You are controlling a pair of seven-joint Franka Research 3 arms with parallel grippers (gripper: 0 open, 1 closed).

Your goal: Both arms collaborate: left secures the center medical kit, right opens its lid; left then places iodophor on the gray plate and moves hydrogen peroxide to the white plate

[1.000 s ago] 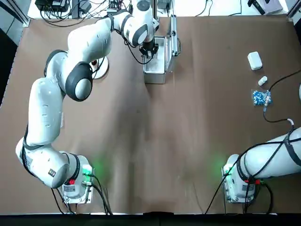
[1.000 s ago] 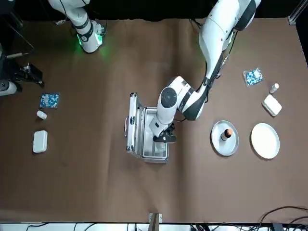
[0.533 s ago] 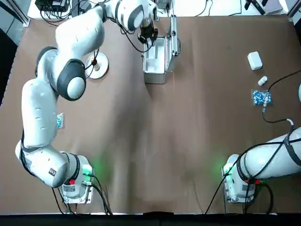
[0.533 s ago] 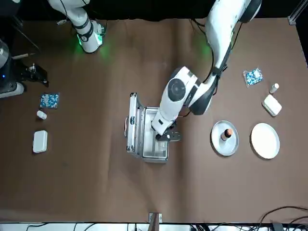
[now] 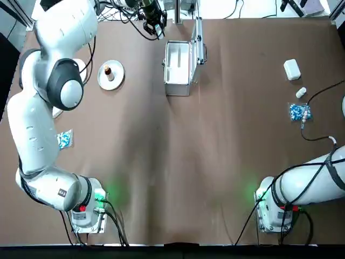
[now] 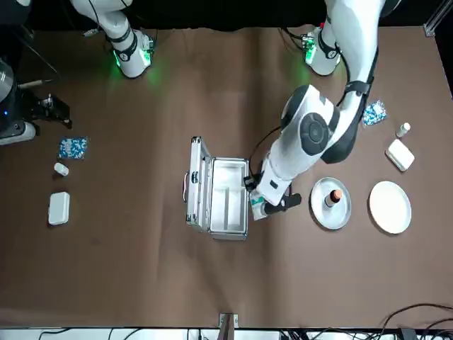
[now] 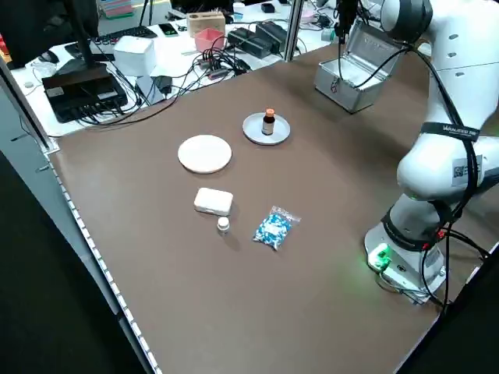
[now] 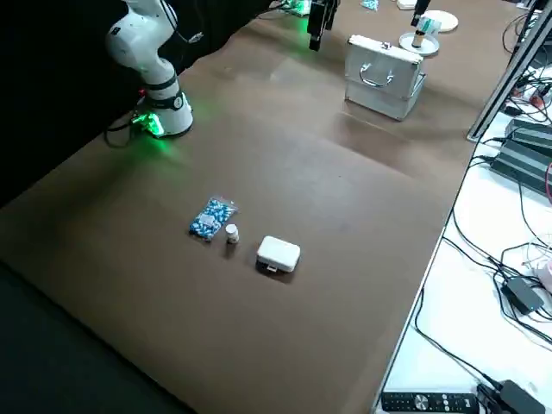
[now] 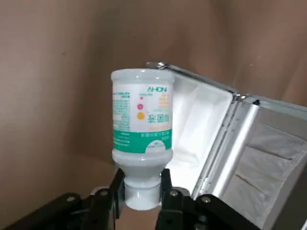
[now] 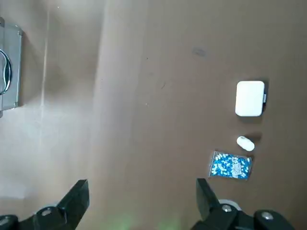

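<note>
Front view: two white arms work one brown table (image 6: pixel 141 269), which carries one open medical kit (image 6: pixel 221 196) at centre frame, two plates at right, and, on each side, one white box, one vial and one blue pill packet. The left gripper (image 6: pixel 274 205), just right of the kit, is clamped on the cap end of the hydrogen peroxide (image 6: pixel 257 206), the white bottle with a teal label; the left wrist view shows it pinched between both fingers (image 9: pixel 168 199) in front of the kit's white tray. The iodophor (image 6: pixel 331 197) stands upright on the gray plate (image 6: pixel 318 210); the white plate (image 6: pixel 390 207) lies just beside it, nearer the right edge. Half a second ago the left gripper hung over the kit's tray; it has since swung clear toward the plates. The right gripper (image 10: pixel 139 201), parked at far left, has its fingers spread wide apart.
</note>
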